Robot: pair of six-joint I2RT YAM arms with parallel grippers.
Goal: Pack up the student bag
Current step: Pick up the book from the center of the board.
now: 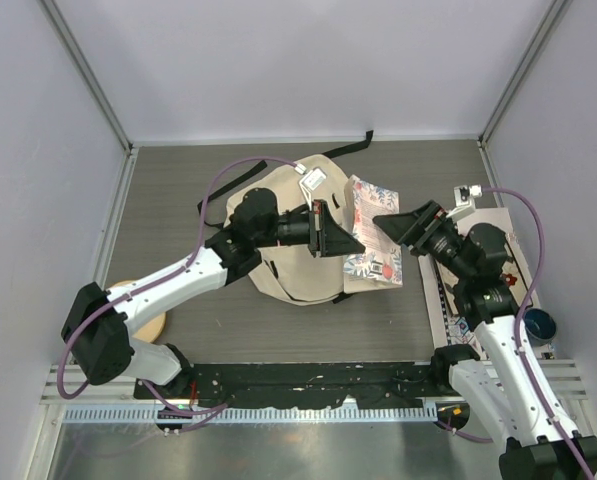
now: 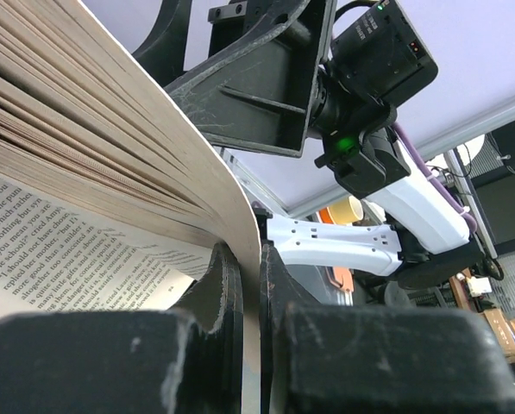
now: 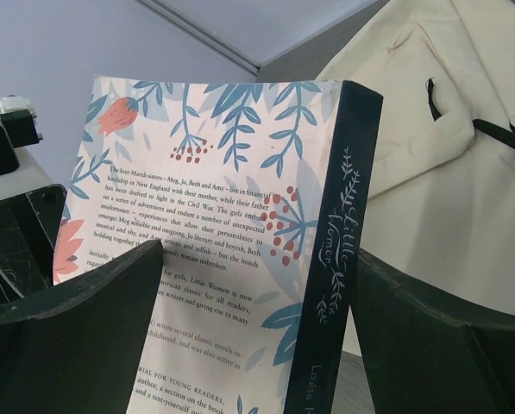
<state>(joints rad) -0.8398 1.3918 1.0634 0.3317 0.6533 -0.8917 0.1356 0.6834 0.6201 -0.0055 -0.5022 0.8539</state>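
The student bag [image 1: 278,262] lies flat mid-table, cream with black straps, and also fills the upper right of the right wrist view [image 3: 430,147]. A paperback [image 1: 373,240] with a floral cover stands tilted at the bag's right edge. My left gripper [image 1: 348,243] reaches over the bag and is shut on the book's cover [image 2: 250,285], with the pages [image 2: 102,155] fanning open beside it. My right gripper [image 1: 392,226] is open just right of the book. Its fingers [image 3: 84,328] stand on either side of the back cover and dark spine [image 3: 339,224].
A white board [image 1: 493,225] with small items and a dark blue round thing [image 1: 540,322] lies at the right. A round wooden piece [image 1: 148,318] sits near the left arm's base. A black strap [image 1: 346,148] trails to the back wall.
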